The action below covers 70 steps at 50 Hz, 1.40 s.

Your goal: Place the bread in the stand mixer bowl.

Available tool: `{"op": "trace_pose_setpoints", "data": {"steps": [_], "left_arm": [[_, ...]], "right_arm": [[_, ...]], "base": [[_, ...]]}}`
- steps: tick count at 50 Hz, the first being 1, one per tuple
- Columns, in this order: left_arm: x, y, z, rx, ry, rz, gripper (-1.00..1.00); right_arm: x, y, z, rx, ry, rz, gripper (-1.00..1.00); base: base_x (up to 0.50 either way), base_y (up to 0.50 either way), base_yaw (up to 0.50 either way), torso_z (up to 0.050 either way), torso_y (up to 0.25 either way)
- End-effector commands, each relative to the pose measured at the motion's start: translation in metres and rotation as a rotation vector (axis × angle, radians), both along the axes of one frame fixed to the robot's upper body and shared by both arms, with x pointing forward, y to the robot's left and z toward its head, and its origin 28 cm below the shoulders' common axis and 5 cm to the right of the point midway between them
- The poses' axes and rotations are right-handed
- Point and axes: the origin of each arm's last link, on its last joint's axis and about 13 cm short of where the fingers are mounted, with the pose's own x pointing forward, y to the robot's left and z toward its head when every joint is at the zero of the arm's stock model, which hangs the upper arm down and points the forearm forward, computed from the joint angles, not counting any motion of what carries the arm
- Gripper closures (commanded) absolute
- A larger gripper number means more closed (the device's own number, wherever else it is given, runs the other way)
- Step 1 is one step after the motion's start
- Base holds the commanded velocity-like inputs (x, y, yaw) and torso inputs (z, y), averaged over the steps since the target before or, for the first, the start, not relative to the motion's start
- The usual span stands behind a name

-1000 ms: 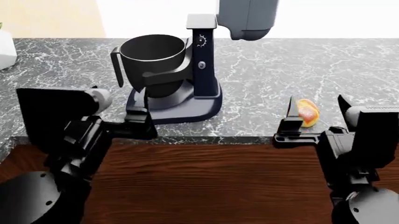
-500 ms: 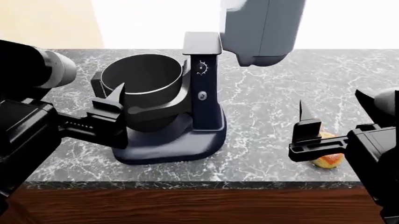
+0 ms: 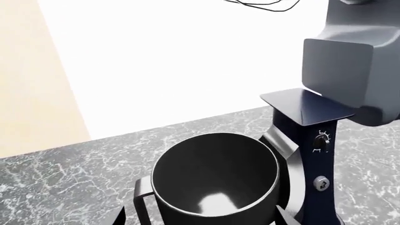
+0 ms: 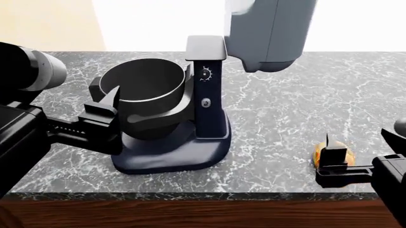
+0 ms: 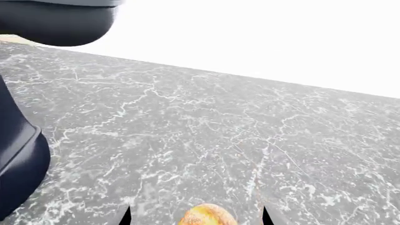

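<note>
On my right gripper (image 4: 355,156) the fingers (image 4: 332,153) are spread wide, and the bread (image 4: 321,151) sits between them on the marble, not gripped. In the right wrist view two dark fingertips (image 5: 127,216) flank the golden top of the loaf (image 5: 207,215), with a gap on each side. The bread lies near the front edge of the tabletop (image 4: 285,109), toward its right end, well apart from the mixer.

My left gripper (image 4: 104,116) has one finger (image 4: 109,99) standing up just beside the handle side of the stand mixer bowl (image 4: 144,92); I cannot tell how far apart its fingers stand, and they hold nothing I can see. The left wrist view looks at a slant into the bowl (image 3: 216,176), dark and glossy inside.

The bowl hangs in the cradle of the dark navy stand mixer (image 4: 206,107), whose base sits toward the front left of the tabletop. The mixer's grey head (image 4: 269,33) is tilted up, clear above the bowl.
</note>
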Motion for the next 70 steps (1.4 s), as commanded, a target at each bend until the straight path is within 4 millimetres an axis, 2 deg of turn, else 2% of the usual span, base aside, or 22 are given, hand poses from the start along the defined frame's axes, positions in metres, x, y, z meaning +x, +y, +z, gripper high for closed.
{"op": "trace_pose_setpoints", "data": {"steps": [1,16,24,44,61,70], "left_arm": [[0.001,0.0,0.0,0.001,0.002,0.0,-1.0],[0.001,0.0,-0.001,0.004,0.005,-0.001,-1.0],[0.002,0.0,-0.001,0.006,0.003,-0.001,-1.0],[0.004,0.0,-0.003,0.006,0.007,-0.001,-1.0],[0.003,0.001,-0.003,0.004,0.005,0.0,-1.0],[0.003,0.001,-0.004,0.003,0.006,0.003,-1.0]], "right_arm": [[-0.004,-0.008,-0.012,0.021,0.131,-0.014,-1.0],[0.01,-0.01,-0.028,0.006,0.158,-0.041,-1.0],[0.027,-0.013,-0.044,0.013,0.204,-0.082,-1.0],[0.05,-0.017,-0.061,0.025,0.265,-0.09,-1.0],[0.057,-0.018,-0.08,0.008,0.326,-0.088,-1.0],[0.058,-0.02,-0.082,0.013,0.325,-0.131,-1.0]], "base": [[0.0,0.0,0.0,0.0,0.0],[0.0,0.0,0.0,0.0,0.0],[0.0,0.0,0.0,0.0,0.0],[0.0,0.0,0.0,0.0,0.0],[0.0,0.0,0.0,0.0,0.0],[0.0,0.0,0.0,0.0,0.0]]}}
